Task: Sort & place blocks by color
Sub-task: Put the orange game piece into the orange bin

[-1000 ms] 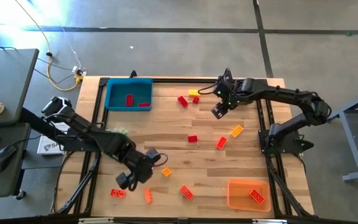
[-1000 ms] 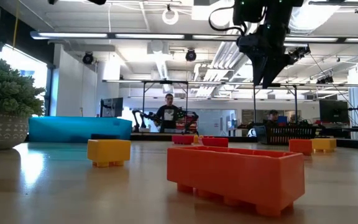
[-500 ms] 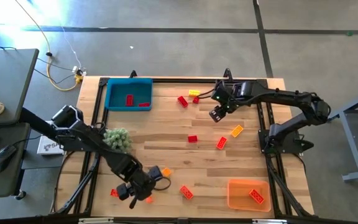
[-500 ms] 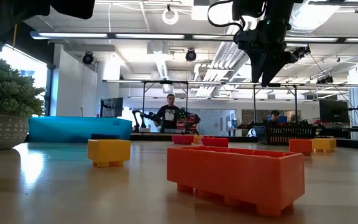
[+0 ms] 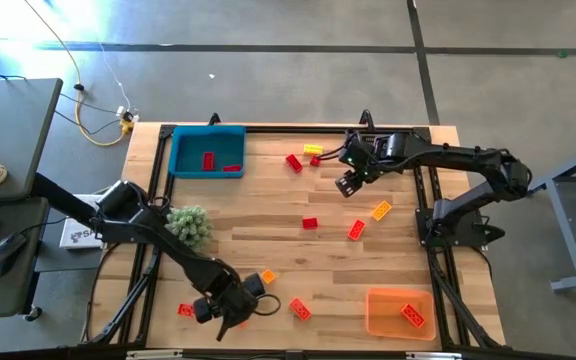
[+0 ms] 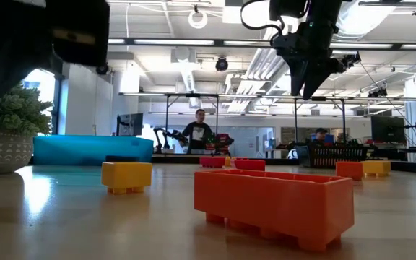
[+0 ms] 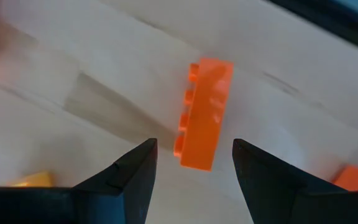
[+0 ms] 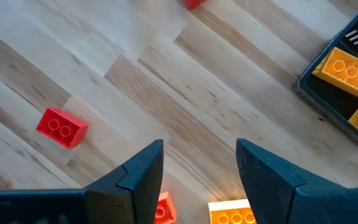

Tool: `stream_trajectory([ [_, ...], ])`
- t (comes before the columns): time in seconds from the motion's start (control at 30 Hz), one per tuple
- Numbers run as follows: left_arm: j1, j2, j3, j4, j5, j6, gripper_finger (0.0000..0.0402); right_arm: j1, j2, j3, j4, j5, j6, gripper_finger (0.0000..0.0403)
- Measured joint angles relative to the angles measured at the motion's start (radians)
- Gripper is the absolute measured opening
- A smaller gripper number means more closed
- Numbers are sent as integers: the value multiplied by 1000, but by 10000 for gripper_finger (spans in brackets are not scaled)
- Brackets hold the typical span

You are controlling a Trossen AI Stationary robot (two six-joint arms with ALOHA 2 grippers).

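While your left gripper (image 7: 193, 163) hovers, jaws released, over a small orange studded brick (image 7: 202, 113), your right gripper (image 8: 199, 163) hangs unclenched above the wooden table (image 8: 229, 112).

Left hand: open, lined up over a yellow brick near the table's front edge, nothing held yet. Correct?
Not quite: the brick is orange, not yellow, as the left wrist view shows between the open fingers. The rest holds: the left hand is open over it near the table's front edge, holding nothing.
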Motion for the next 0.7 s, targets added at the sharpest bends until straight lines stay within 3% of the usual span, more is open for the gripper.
stream_trajectory([
  [0.27, -4, 48, 0, 20, -55, 18, 198, 0, 0, 0, 3, 0, 0, 189],
  [0.7, -5, 88, 1, 29, -33, 17, 197, 0, 0, 0, 2, 0, 0, 189],
])
